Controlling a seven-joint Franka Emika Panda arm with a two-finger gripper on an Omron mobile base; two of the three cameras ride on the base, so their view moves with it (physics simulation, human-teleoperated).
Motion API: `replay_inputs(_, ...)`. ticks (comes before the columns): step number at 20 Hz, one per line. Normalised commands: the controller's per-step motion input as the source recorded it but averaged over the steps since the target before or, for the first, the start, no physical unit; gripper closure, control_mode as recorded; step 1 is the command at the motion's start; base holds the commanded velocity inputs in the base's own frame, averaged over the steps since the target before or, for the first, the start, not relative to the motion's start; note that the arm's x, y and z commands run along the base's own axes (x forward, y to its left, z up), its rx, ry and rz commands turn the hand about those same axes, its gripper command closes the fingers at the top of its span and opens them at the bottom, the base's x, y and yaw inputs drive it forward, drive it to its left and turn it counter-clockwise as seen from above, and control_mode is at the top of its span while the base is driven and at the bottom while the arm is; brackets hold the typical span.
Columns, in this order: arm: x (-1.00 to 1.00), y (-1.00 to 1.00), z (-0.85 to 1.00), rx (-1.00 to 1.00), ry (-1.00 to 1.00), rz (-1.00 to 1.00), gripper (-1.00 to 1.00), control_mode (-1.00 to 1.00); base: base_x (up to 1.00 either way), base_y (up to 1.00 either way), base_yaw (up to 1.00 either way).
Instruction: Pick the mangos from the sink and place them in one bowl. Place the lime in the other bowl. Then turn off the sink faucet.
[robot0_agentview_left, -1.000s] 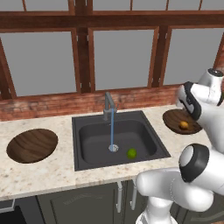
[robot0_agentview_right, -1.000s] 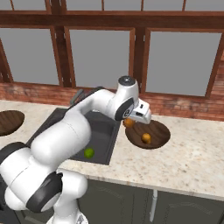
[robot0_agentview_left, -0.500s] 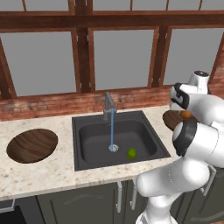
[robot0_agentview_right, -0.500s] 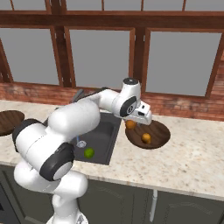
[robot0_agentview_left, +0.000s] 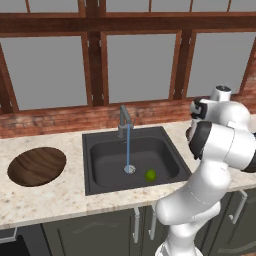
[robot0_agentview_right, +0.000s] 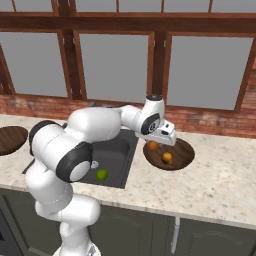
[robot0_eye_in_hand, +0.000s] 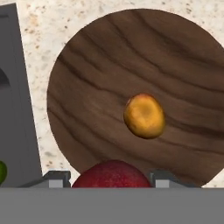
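Note:
My gripper (robot0_eye_in_hand: 109, 180) is shut on the orange-red mango (robot0_eye_in_hand: 112, 171), which bulges between the two finger tips (robot0_eye_in_hand: 55, 179). It hangs just over the near rim of the right wooden bowl (robot0_eye_in_hand: 131, 52). The orange-yellow mango (robot0_eye_in_hand: 144, 116) lies in the middle of that bowl. From the right base view, the gripper (robot0_agentview_right: 156, 141) holds its mango (robot0_agentview_right: 152, 146) above the bowl (robot0_agentview_right: 186, 150), beside the other mango (robot0_agentview_right: 167, 158). The lime (robot0_agentview_left: 150, 175) rests on the floor of the sink (robot0_agentview_left: 100, 155). Water runs from the sink faucet (robot0_agentview_left: 124, 120). The other bowl (robot0_agentview_left: 37, 166) sits on the counter left of the sink.
The speckled counter (robot0_agentview_right: 220, 185) runs on both sides of the sink. A brick ledge (robot0_agentview_left: 60, 120) and wood-framed windows stand behind it. My own arm bends wide over the sink's right side (robot0_agentview_right: 95, 125). Dark cabinet doors (robot0_agentview_left: 100, 230) lie below the counter.
The arm's elbow has swung around above the sink's right side. The gripper stays over the right bowl with the orange-red mango, a little lower.

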Motion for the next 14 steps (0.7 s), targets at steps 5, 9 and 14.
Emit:
replay_inputs(5,0.25,-0.07,-0.19,0.0,0.01,0.0,1.0,-1.0,0.0,0.0,0.0)
replay_inputs(9,0.34,0.0,-0.31,0.0,0.01,0.0,1.0,-1.0,0.0,0.0,0.0)
replay_inputs(14,0.37,0.0,-0.36,0.0,0.01,0.0,1.0,-1.0,0.0,0.0,0.0)
